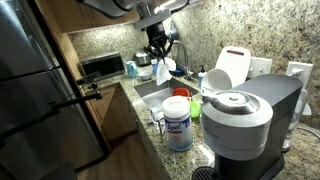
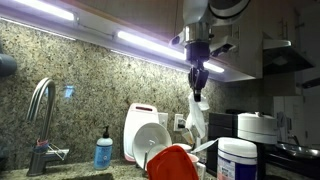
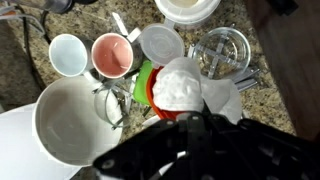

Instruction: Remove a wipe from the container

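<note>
The container (image 1: pixel 178 122) is a white canister with a blue-and-white label, standing on the counter in front of the coffee machine; it also shows in an exterior view (image 2: pixel 237 160). My gripper (image 2: pixel 197 72) is high above the counter, beyond the container and over the dishes by the sink (image 1: pixel 158 48). It is shut on a white wipe (image 2: pixel 197 115) that hangs free below the fingers, clear of the container. In the wrist view the wipe (image 3: pixel 195 85) fills the middle, just ahead of my dark fingers (image 3: pixel 185 125).
A grey coffee machine (image 1: pixel 240 118) stands beside the container. A red bowl (image 2: pixel 172 162), cups (image 3: pixel 112 55) and a large white bowl (image 3: pixel 70 120) lie under the gripper. A faucet (image 2: pixel 40 120) and a soap bottle (image 2: pixel 104 150) are further along.
</note>
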Robot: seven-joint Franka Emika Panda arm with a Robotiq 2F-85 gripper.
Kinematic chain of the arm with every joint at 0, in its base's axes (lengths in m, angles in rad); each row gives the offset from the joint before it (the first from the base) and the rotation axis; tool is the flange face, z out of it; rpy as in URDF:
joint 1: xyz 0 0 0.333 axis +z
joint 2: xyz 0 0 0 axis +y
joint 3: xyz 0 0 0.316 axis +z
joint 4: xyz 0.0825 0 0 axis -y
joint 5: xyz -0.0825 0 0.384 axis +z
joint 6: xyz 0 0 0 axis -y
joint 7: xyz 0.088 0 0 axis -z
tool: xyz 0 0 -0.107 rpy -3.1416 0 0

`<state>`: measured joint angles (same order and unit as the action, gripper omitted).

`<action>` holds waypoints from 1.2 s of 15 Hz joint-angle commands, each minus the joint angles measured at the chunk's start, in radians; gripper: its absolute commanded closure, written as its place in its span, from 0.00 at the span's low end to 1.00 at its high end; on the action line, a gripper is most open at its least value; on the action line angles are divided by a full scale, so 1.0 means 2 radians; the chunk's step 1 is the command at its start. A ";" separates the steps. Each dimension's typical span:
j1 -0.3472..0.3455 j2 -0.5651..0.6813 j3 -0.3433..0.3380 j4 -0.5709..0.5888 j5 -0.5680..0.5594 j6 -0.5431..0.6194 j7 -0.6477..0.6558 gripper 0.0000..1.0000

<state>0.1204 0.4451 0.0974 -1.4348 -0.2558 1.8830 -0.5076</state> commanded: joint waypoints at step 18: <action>0.001 0.016 0.012 0.045 -0.018 -0.112 -0.021 0.99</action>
<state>0.1003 0.4445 0.1044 -1.4162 -0.2720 1.7027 -0.5238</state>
